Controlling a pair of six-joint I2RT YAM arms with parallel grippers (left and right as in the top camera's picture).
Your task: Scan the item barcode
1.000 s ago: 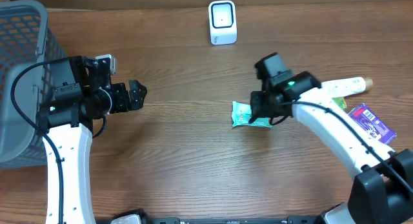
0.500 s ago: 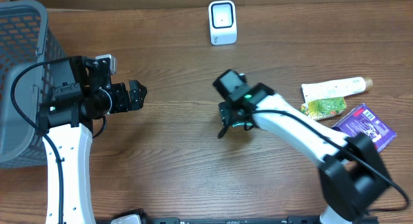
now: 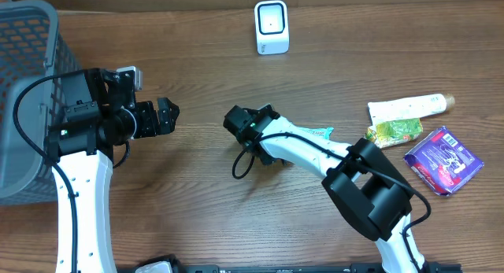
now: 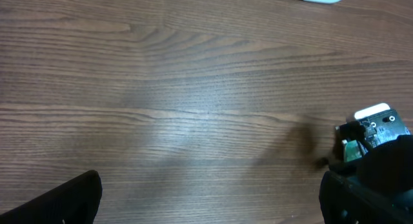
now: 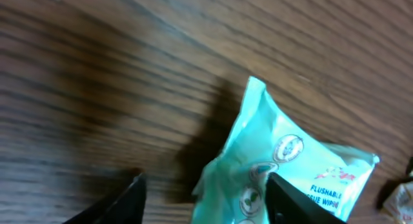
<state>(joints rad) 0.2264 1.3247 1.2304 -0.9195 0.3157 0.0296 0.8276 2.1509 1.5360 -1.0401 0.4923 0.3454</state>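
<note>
The item, a teal pack of flushable wipes (image 5: 284,159), fills the lower right of the right wrist view. Its left edge reaches in between the spread fingertips (image 5: 132,198), and no barcode shows on it. From overhead only a teal sliver of the pack (image 3: 316,134) shows beside the right arm. My right gripper (image 3: 246,127) is open at mid-table and pinches nothing. The white scanner (image 3: 272,27) stands at the back centre. My left gripper (image 3: 167,116) hangs wide open over bare wood, its fingers (image 4: 61,201) at the frame's lower corners.
A grey mesh basket (image 3: 24,84) stands at the far left. At the right lie a white tube (image 3: 409,108), a green packet (image 3: 394,131) and a purple pack (image 3: 442,159). The right arm's wrist (image 4: 374,130) shows in the left wrist view.
My right arm has swung left from the right-middle to mid-table. Its jaws, shut above the teal pack a second ago, now stand apart. The left arm has not moved.
</note>
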